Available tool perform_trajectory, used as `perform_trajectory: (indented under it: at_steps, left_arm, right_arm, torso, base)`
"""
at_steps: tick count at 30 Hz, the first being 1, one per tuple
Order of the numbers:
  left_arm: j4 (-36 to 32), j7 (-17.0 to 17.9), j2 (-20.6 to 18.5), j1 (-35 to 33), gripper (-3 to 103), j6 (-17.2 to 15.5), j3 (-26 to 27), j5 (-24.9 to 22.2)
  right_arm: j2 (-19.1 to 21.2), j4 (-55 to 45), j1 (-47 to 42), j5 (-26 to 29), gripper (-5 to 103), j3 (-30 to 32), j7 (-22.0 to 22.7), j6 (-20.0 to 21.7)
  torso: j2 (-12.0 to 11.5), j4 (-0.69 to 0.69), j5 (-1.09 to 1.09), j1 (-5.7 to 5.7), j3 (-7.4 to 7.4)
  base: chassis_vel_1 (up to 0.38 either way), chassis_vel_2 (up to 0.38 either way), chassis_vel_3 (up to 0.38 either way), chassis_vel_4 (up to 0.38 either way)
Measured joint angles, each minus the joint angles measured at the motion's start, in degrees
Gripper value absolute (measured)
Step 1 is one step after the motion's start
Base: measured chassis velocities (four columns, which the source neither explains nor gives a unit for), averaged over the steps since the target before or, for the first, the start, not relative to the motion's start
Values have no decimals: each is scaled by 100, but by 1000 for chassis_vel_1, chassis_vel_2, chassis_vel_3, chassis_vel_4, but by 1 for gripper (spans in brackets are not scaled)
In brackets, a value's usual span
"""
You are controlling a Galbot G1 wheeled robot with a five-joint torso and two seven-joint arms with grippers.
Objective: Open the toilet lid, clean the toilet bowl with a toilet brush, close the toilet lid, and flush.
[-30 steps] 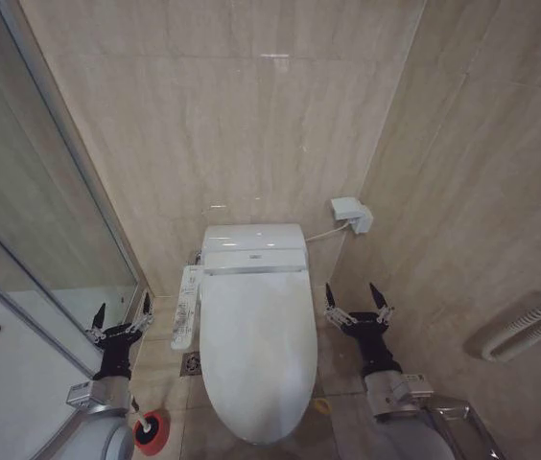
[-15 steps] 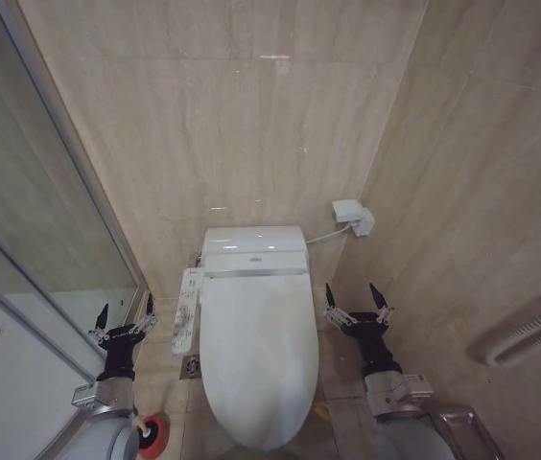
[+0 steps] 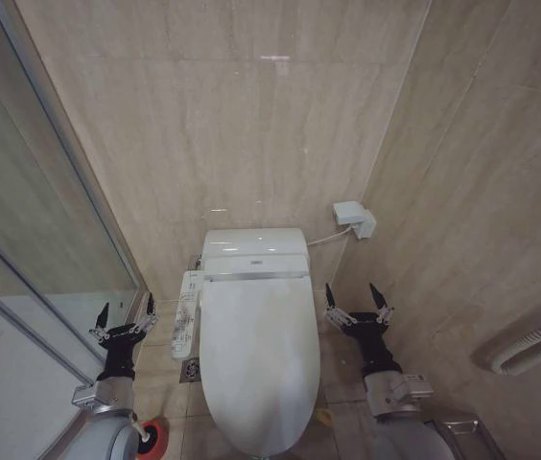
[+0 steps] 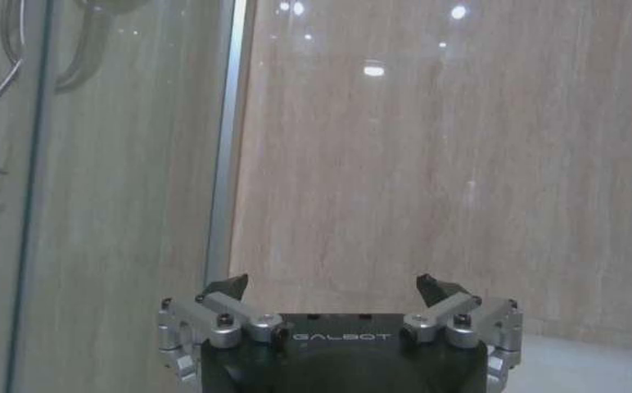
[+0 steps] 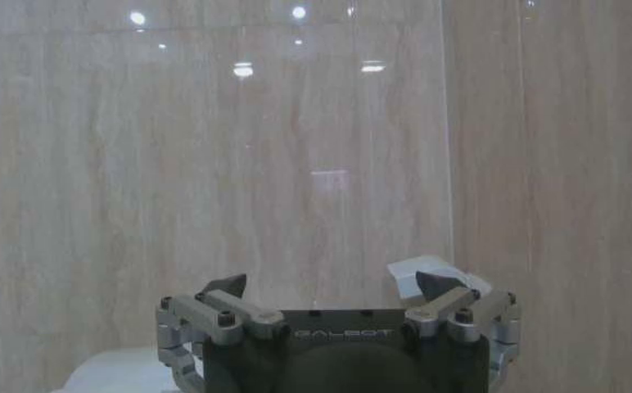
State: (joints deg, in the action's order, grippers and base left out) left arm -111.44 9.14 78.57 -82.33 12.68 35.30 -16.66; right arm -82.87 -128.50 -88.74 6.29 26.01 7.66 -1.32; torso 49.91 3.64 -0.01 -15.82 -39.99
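both the left gripper (image 3: 125, 313) and right gripper (image 3: 356, 298) hover spread apart beside the closed toilet lid (image 3: 259, 359).

The toilet lid (image 3: 259, 359) lies shut. The left tool (image 3: 125, 316) and right tool (image 3: 358, 299) flank it, fingers spread — the toilet brush (image 3: 152, 437) stands left of the lid's front.

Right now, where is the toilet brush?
In the head view, the toilet brush stands on the floor at the robot's left, beside the toilet lid, just behind the left gripper.
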Motion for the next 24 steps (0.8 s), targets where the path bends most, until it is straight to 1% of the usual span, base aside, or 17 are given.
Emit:
perform_trajectory:
  at_steps: [8, 19, 24]
  left_arm:
    - [-33, -65, -12, -37, 100, 5, 20, -3]
    - [-51, -86, -27, -54, 100, 13, 40, -16]
    - [-56, -88, -37, -58, 100, 14, 58, -22]
  right_arm:
    - [0, 0, 6, 0, 100, 0, 0, 0]
    - [0, 0, -1, 0, 100, 0, 0, 0]
    - [0, 0, 0, 0, 100, 0, 0, 0]
  torso:
    - [-2, 0, 0, -9, -3]
    - [0, 0, 0, 1, 0]
    - [0, 0, 0, 0, 0]
  base:
    - [-91, 96, 96, -109]
    - [-16, 9, 9, -12]
    - [-84, 97, 98, -95]
